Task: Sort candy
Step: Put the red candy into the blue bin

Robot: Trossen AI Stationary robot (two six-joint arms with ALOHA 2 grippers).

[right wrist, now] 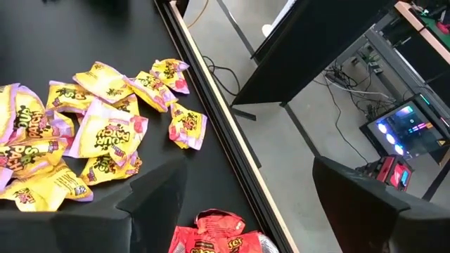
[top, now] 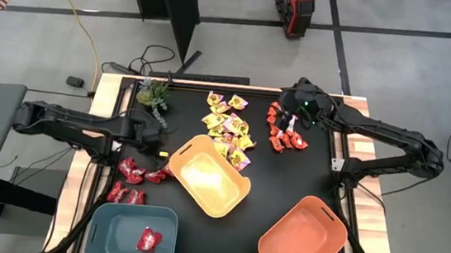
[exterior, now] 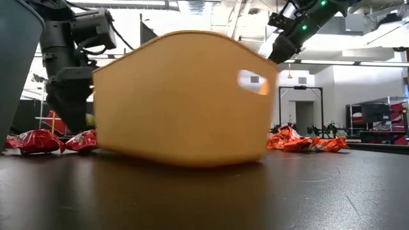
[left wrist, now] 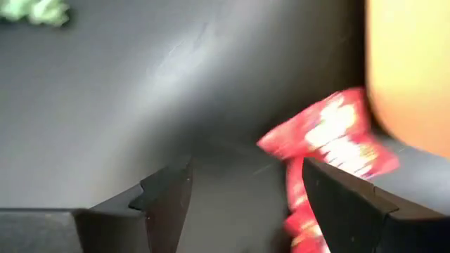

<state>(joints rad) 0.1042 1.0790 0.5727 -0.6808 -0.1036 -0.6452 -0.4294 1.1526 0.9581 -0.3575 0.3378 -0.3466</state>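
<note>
Deep red candies lie in a loose group [top: 132, 170] by the yellow bin's left side, and one more [top: 149, 240] sits in the blue-grey bin. Yellow candies with pink marks [top: 229, 127] spread behind the yellow bin. Orange-red candies [top: 279, 130] lie to their right. My left gripper [top: 157, 147] is open and low over the table; in its wrist view one deep red candy [left wrist: 330, 137] lies against the inner side of one finger [left wrist: 344, 204]. My right gripper [top: 292, 125] is open above the orange-red pile, one piece [right wrist: 211, 235] showing between its fingers. My left gripper [left wrist: 239, 183] stands open with the deep red candy's lower edge [left wrist: 299, 211] beside one finger; whether finger and wrapper touch, I cannot tell. The candy lies on the table next to the yellow bin's wall.
Three bins stand at the near side: blue-grey [top: 109, 215], yellow [top: 235, 200] in the middle, orange [top: 280, 252] to the right. A green plant sprig [top: 155, 95] lies at the far left. The table's far edge [right wrist: 211, 105] runs close to the yellow candies.
</note>
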